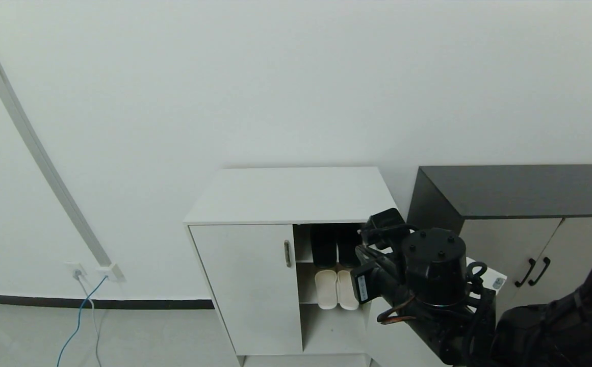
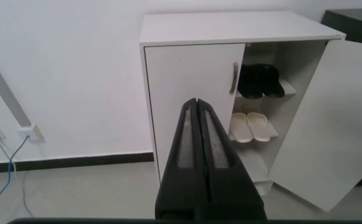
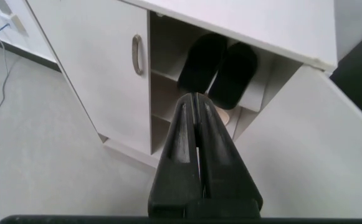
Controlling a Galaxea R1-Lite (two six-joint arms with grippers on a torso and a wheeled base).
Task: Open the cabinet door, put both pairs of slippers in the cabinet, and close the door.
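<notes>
The white cabinet (image 1: 285,196) stands against the wall with its left door (image 1: 247,285) closed and its right door (image 2: 330,137) swung open. A black pair of slippers (image 1: 332,245) sits on the top shelf and a white pair (image 1: 335,289) on the shelf below; both pairs also show as black slippers (image 2: 260,81) and white slippers (image 2: 253,126). My right gripper (image 3: 196,96) is shut and empty, close in front of the open compartment, level with the black slippers (image 3: 221,65). My left gripper (image 2: 196,102) is shut and empty, farther back, facing the closed door.
A dark-topped cabinet (image 1: 520,188) with two black handles stands just right of the white one. The open door (image 3: 305,149) reaches out beside my right arm (image 1: 418,275). Wall sockets with cables (image 1: 79,270) are at the left, with bare floor below.
</notes>
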